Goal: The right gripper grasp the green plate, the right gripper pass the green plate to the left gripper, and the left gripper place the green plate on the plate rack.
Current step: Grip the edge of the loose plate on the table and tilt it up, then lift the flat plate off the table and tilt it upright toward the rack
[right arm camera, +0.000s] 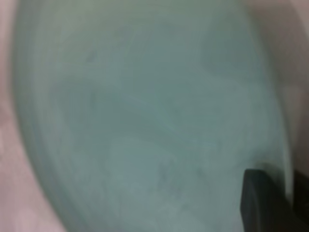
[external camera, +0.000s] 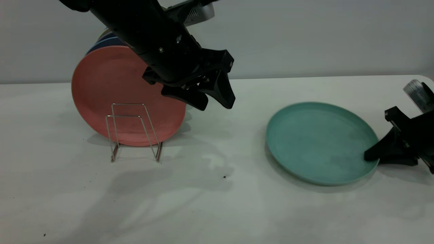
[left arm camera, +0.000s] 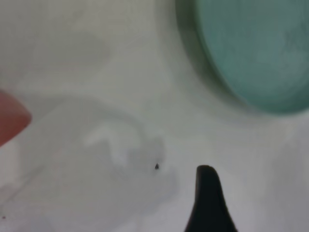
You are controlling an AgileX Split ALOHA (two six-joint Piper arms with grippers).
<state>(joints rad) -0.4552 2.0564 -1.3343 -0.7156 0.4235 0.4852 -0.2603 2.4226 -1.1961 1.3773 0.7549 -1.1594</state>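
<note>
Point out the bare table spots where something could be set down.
Bare table runs along the whole front edge, and between the plate rack and the green plate, under the left gripper. Crowded: the rack with its pink plate, and the right gripper at the green plate's rim.

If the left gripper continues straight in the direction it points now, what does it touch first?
Probably the bare table. The left gripper hangs in the air, pointing down and toward the right, between the plate rack and the green plate. Depth is unclear.
</note>
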